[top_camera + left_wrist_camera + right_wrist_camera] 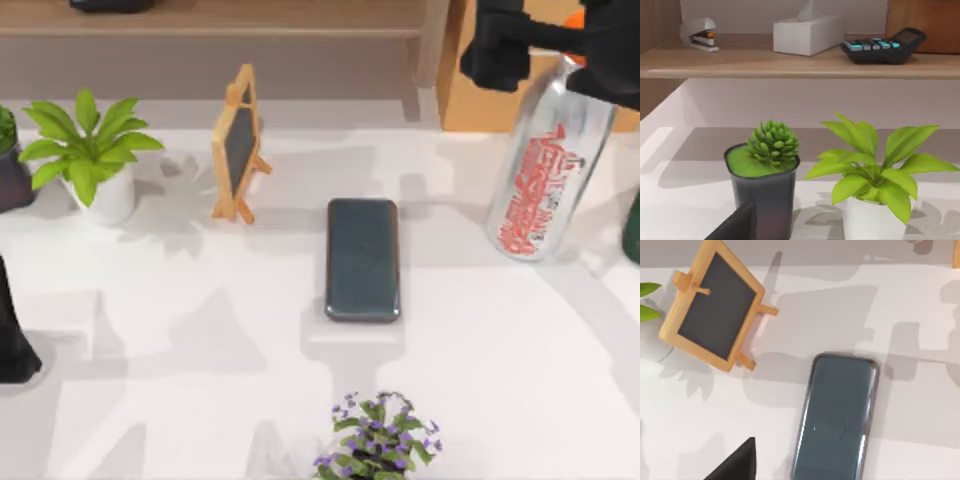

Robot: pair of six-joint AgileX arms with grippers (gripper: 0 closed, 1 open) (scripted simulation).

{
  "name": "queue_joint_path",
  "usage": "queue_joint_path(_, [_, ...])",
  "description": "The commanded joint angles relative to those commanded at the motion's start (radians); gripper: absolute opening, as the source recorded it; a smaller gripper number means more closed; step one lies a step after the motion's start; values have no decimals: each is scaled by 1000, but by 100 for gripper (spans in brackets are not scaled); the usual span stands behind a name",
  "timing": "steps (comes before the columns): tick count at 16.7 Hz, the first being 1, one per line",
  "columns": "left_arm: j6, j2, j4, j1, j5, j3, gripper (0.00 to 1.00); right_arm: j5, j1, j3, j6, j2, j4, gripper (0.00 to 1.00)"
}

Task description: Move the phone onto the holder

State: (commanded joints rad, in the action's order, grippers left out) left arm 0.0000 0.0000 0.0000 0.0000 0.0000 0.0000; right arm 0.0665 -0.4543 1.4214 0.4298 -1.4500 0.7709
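The phone (362, 259) lies flat on the white table (500, 350), near the middle, with its long side running away from the front edge. The holder (238, 143), a small wood-framed easel with a dark board, stands upright just beside it, up and to the left in the top view, and the 2 are clearly apart. Nothing is gripping the phone, so I'd judge the task is at its very start, with the reach not yet made. The right arm (560, 45) sits high at the table's far right, above a clear bottle (545, 170) with red lettering; its wrist camera looks down on the phone, but I cannot tell how its fingers are set. The left arm (12, 330) is parked at the left edge by 2 potted plants. The next move, to my eye, calls for lowering a gripper over the phone's narrow width, then lifting and leaning it against the easel.
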Motion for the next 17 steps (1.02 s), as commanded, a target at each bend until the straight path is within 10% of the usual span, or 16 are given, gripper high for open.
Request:
queue_joint_path(9, [0,0,0,0,0,0,100,-55,-151,739,199,-835,463,100])
queue_joint_path(17, [0,0,0,0,0,0,100,-86,-167,880,245,-1034,592,100])
